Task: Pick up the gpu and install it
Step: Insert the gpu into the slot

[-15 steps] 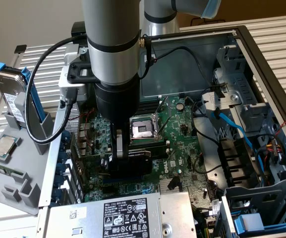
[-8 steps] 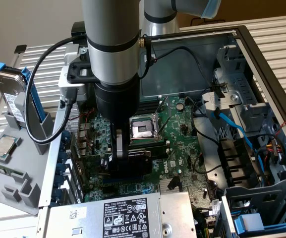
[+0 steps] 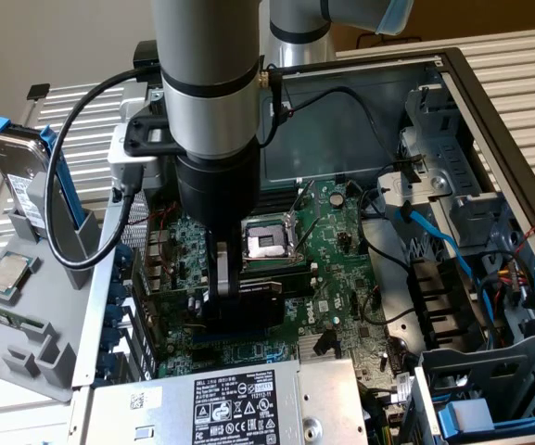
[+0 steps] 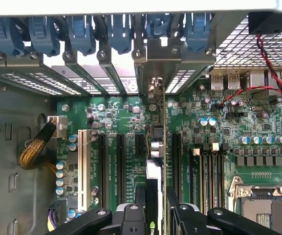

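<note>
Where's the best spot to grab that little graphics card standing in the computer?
Grab the graphics card by its top edge, coming straight down from above. It stands on edge over the motherboard, so only that thin edge is free. The gripper grips it there now.

Ext cam: high, angled down into open PC case; wrist cam: close, straight down. Both share motherboard (image 3: 341, 250).
</note>
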### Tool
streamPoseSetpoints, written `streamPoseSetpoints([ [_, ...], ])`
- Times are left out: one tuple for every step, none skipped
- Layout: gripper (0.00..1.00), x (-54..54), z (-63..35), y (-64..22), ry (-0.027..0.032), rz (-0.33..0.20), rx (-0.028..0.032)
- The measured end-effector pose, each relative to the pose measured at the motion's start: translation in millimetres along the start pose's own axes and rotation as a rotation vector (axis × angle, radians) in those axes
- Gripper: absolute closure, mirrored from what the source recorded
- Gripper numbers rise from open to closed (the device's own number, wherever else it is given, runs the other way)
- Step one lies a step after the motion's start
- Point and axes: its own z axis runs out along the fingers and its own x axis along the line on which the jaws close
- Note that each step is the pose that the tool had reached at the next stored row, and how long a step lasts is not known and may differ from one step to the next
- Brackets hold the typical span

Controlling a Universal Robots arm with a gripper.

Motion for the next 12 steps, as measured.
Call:
streamPoseSetpoints([
  [0.73, 0.0, 0.0, 0.0, 0.0, 0.0, 0.0],
  [0.73, 0.0, 0.0, 0.0, 0.0, 0.0, 0.0001],
  [0.73, 0.0, 0.0, 0.1, 0.0001, 0.0, 0.0002],
  [0.73, 0.0, 0.0, 0.1, 0.0001, 0.0, 0.0003],
  [0.73, 0.0, 0.0, 0.1, 0.0001, -0.001, 0.0005],
  [0.73, 0.0, 0.0, 0.1, 0.0001, -0.001, 0.0005],
  [0.73, 0.0, 0.1, 0.1, 0.0001, -0.001, 0.0006],
  [0.73, 0.0, 0.1, 0.1, 0.0001, -0.001, 0.0006],
  [0.73, 0.0, 0.1, 0.1, 0.0001, -0.001, 0.0006],
  [0.73, 0.0, 0.1, 0.1, 0.0001, -0.001, 0.0006],
  [0.73, 0.0, 0.1, 0.1, 0.0001, -0.001, 0.0006],
  [0.73, 0.0, 0.1, 0.1, 0.0002, -0.001, 0.0005],
])
